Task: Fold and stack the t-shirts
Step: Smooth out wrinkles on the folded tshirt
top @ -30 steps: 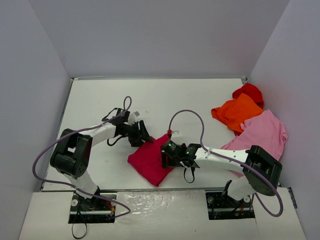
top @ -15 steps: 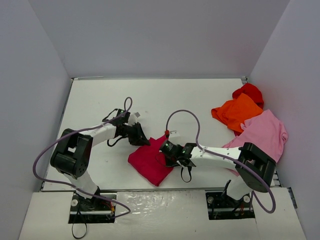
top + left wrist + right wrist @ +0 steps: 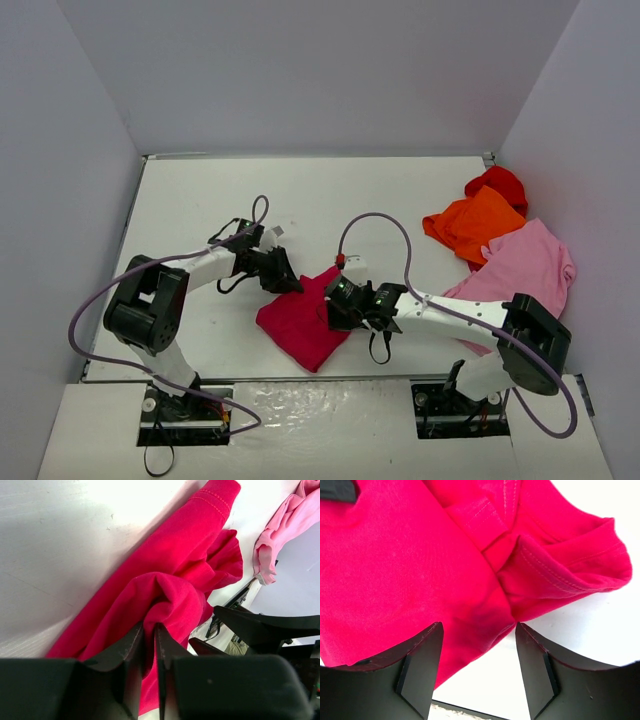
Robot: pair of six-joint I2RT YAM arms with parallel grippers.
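The crimson-magenta t-shirt (image 3: 300, 325) lies bunched and partly folded near the front middle of the table. My left gripper (image 3: 290, 283) sits at its upper left edge; in the left wrist view its jaws (image 3: 150, 630) are pinched on a raised fold of the crimson cloth (image 3: 165, 595). My right gripper (image 3: 335, 305) is over the shirt's right edge. In the right wrist view it (image 3: 479, 630) stands open, with the crimson shirt's hem (image 3: 470, 605) between and below the fingers. The light pink (image 3: 525, 265), orange (image 3: 472, 225) and red (image 3: 497, 184) t-shirts lie heaped at the right.
The white table (image 3: 200, 200) is walled by grey panels at the back and both sides. The right arm's purple cable (image 3: 375, 222) loops above the crimson shirt. The pink shirt (image 3: 285, 525) and the right gripper's dark fingers (image 3: 260, 625) show in the left wrist view.
My left gripper has closed on a fold at the crimson shirt's upper left edge. The right gripper pushed left onto the shirt, narrowed, then widened again and drew back slightly.
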